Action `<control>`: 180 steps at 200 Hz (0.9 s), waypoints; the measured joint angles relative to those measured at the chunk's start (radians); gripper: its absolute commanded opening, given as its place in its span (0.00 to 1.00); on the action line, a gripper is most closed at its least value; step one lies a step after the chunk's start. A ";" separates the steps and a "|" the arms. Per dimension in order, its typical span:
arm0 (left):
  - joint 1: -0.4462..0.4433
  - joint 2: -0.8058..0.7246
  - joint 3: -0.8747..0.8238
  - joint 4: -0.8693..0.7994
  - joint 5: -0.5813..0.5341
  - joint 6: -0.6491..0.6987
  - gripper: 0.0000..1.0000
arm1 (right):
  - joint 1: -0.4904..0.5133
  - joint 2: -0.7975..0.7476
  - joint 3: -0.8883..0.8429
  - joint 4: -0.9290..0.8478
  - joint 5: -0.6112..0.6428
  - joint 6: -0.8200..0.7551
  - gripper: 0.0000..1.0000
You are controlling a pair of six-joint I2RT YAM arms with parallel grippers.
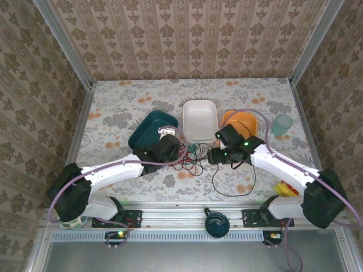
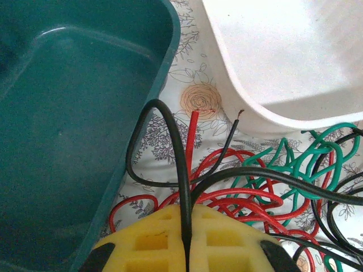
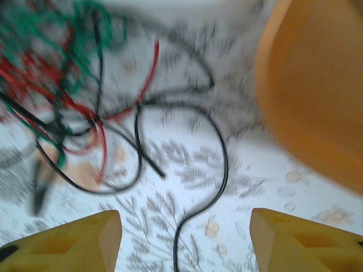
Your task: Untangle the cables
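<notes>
The cables (image 1: pixel 191 156) lie in a red, green and black tangle on the flowered table, between my two grippers. My left gripper (image 2: pixel 187 249) is shut on a black cable (image 2: pixel 179 164), which runs up from between the yellow pads and arches over. Red cables (image 2: pixel 249 199) and green cables (image 2: pixel 300 164) are bunched to its right. My right gripper (image 3: pixel 184 232) stands open above the table, right of the tangle (image 3: pixel 57 90). A loose black cable (image 3: pixel 218 187) curves on the cloth between its fingers and is not gripped. That view is blurred.
A teal bin (image 1: pixel 148 129), a white bin (image 1: pixel 199 119) and an orange bowl (image 1: pixel 243 122) stand just behind the tangle. A green cup (image 1: pixel 282 123) is at the back right. A yellow object (image 1: pixel 285 190) lies by the right arm.
</notes>
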 measured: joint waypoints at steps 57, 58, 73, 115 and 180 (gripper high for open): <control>0.001 -0.003 0.000 -0.001 0.000 0.000 0.00 | 0.019 0.218 -0.002 0.006 -0.002 -0.009 0.55; 0.001 -0.004 0.000 -0.001 0.000 0.000 0.00 | 0.019 0.219 -0.002 0.006 -0.001 -0.008 0.54; 0.001 -0.010 0.000 0.000 0.000 0.000 0.00 | 0.020 0.258 -0.002 0.019 0.015 -0.011 0.51; 0.001 -0.013 0.000 -0.001 0.000 0.000 0.00 | 0.038 0.289 0.003 0.007 0.118 -0.028 0.03; 0.001 -0.004 0.017 -0.002 0.000 0.000 0.00 | 0.053 0.032 -0.040 0.054 0.175 -0.006 0.00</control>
